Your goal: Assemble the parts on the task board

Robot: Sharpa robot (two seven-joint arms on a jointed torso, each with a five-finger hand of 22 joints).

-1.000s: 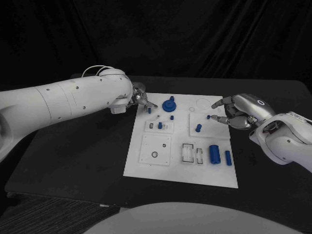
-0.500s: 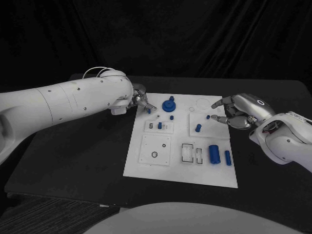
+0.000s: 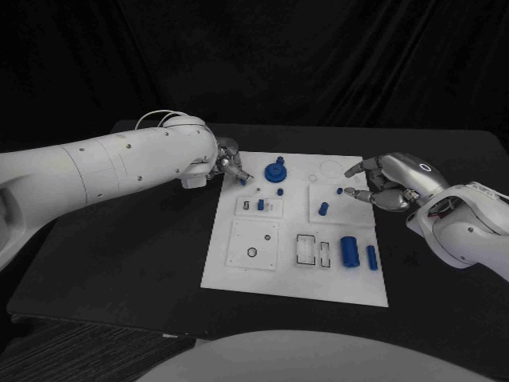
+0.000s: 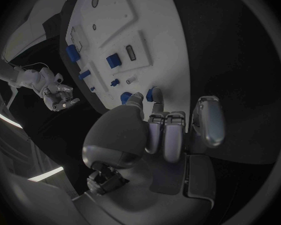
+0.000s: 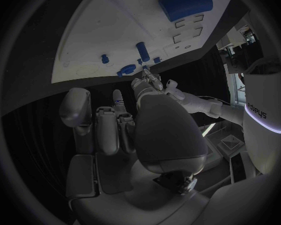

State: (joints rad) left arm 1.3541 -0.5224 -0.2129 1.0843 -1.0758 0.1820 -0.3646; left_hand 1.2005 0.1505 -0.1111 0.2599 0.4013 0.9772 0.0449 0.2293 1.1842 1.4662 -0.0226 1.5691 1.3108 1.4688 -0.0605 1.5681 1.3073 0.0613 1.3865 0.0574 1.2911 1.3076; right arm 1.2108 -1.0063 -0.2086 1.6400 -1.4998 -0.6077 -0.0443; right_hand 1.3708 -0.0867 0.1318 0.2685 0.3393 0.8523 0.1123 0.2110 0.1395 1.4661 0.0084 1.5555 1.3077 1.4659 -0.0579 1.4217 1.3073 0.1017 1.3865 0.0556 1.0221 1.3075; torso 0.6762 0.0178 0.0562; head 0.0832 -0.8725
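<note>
The left hand (image 3: pixel 231 165) is open around a small blue cylindrical peg (image 4: pixel 155 93) at the white rectangular task board's (image 3: pixel 254 274) far-left corner; the right hand (image 3: pixel 383 188), fingers loosely curled, is hovering beside it; closing the left fingers on the peg is advisable.

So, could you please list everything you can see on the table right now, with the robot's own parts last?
Table: one, black, under everything.
Task board: one, white plate, middle of the table.
Large cylinder: one, blue, lying on the board's near right part.
Slim cylinder: one, blue, lying just right of the large one.
Knobbed part: one, blue, standing at the board's far edge.
Small pegs: several, blue, scattered over the board's far half.
Left hand: silver, at the board's far left corner, fingers open around a small blue piece.
Right hand: silver, at the board's far right edge, fingers curled by a small blue part.
</note>
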